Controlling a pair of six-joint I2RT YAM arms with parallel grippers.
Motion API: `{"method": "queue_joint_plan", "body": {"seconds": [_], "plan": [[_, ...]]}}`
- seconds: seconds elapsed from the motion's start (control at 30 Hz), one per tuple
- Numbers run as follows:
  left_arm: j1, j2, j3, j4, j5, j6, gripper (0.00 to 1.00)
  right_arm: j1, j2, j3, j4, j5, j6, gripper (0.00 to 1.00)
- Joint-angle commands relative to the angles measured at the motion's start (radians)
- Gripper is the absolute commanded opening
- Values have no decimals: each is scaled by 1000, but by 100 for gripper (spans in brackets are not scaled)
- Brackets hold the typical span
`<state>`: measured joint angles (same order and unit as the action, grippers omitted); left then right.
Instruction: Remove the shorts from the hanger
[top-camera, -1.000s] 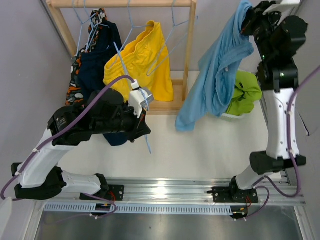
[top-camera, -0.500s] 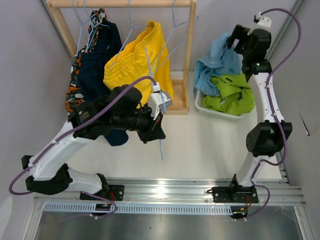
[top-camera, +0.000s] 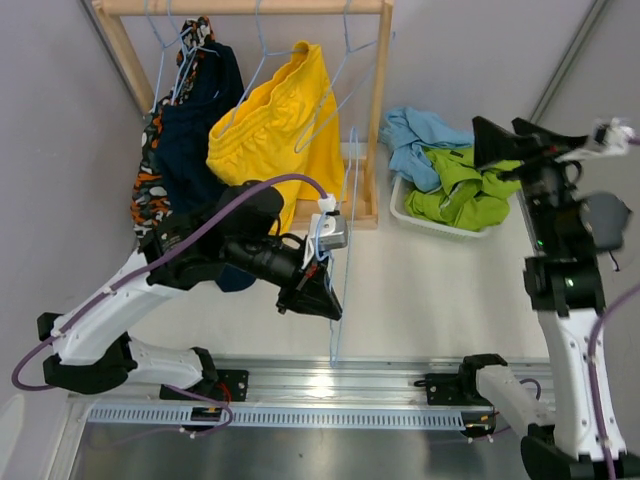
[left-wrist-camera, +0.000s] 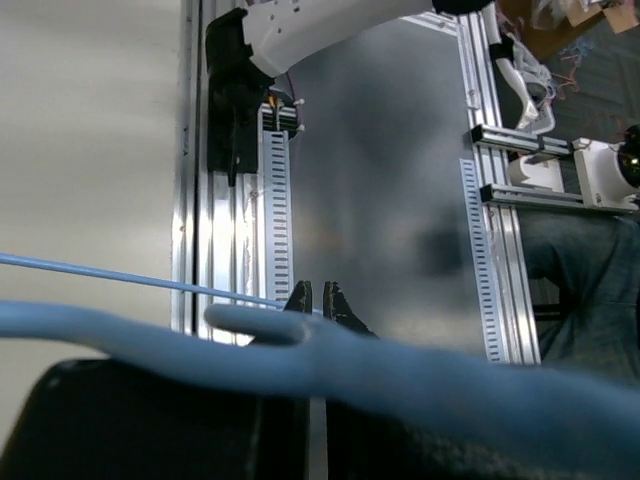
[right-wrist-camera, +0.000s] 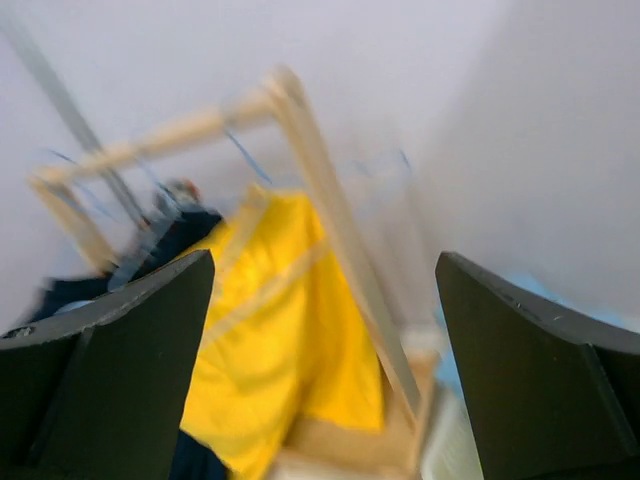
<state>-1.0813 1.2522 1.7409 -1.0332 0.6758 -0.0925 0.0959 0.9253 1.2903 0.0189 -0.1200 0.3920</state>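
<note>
My left gripper (top-camera: 318, 287) is shut on a bare light blue hanger (top-camera: 343, 250) that stands upright over the table in front of the rack. Up close, its fingers (left-wrist-camera: 300, 297) pinch the thin wire and the hanger's hook (left-wrist-camera: 420, 372) blurs across the foreground. Yellow shorts (top-camera: 278, 125), dark navy shorts (top-camera: 195, 135) and camouflage shorts (top-camera: 150, 185) hang on the wooden rack (top-camera: 377, 110). Light blue shorts (top-camera: 418, 135) and lime green shorts (top-camera: 462, 192) lie in the white basket (top-camera: 425, 222). My right gripper (top-camera: 497, 137) is open and empty, right of the basket. It faces the yellow shorts (right-wrist-camera: 285, 340).
One empty blue hanger (top-camera: 340, 70) still hangs on the rack's top bar (top-camera: 240, 7). A metal rail (top-camera: 330, 380) runs along the near edge with both arm bases. A grey wall lies on the left and a slanted pole (top-camera: 565, 55) at the far right.
The right gripper opened and dropped the light blue shorts into the basket, then moved toward the near edge. The left arm carried the hanger rightward and toward the near edge.
</note>
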Motion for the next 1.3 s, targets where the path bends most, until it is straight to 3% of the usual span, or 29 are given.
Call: {"method": "queue_joint_plan", "body": {"seconds": [0.0,0.13,0.3,0.57,0.97,1.27], "plan": [[53,-4,135,-52,-51,69,0,2,-78,-63,38,-113,108,99],[191,6,238,-30,-162,47,0,4,-181,-157,6,-139,134,99],[405,110,323,24,-145,0,0,4,-291,-261,-63,-165,157,99],[575,399,499,122,102,-62,0,5,-352,-292,-135,-185,142,100],[609,576,608,347,376,-239,0,4,-370,-318,-163,-185,79,99],[672,647,606,882,570,-620,0,2,-376,-358,-129,-199,82,99]]}}
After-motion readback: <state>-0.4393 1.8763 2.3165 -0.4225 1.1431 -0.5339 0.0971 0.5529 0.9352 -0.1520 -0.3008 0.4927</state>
